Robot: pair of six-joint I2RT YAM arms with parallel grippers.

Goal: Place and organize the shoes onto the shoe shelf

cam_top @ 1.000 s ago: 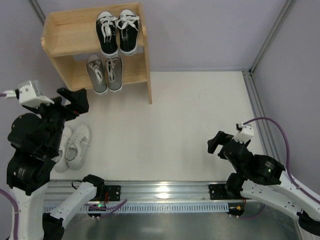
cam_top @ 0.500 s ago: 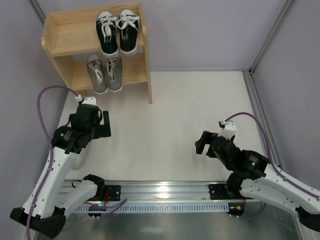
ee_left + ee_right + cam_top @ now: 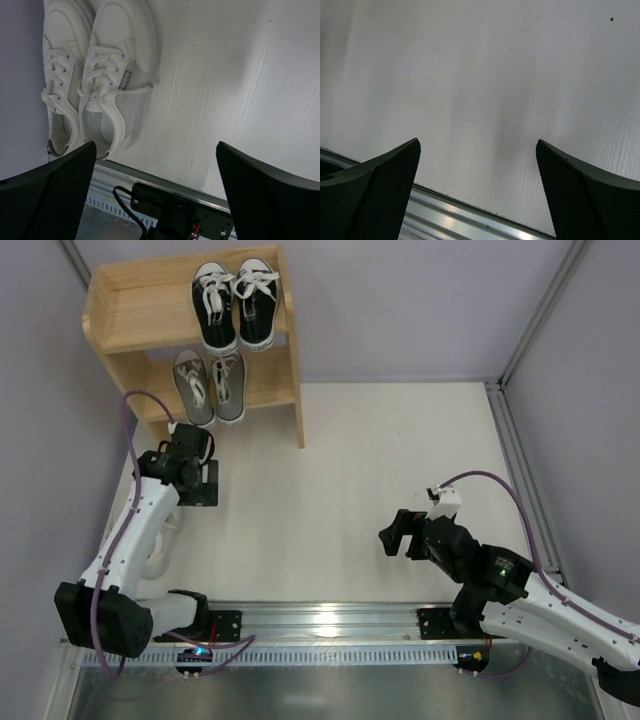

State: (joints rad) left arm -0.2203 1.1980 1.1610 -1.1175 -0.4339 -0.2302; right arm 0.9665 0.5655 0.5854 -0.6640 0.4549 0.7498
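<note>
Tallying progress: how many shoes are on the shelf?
4: black pair on the top tier of the shelf, grey pair on the lower tier. White pair lies on the table instead.

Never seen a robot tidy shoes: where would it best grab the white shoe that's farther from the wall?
Probably the collar of the white shoe, on its free side: one finger in the mouth, one outside, coming down from above. It sits sole-down, mouth up, and its twin lies against the other side.

Bright, even overhead light floods the white table (image 3: pixel 380 470); glare streaks the metal rail (image 3: pixel 328 616), shadows fall soft, and close fingers (image 3: pixel 50 190) blur dark in wrist views.
</note>
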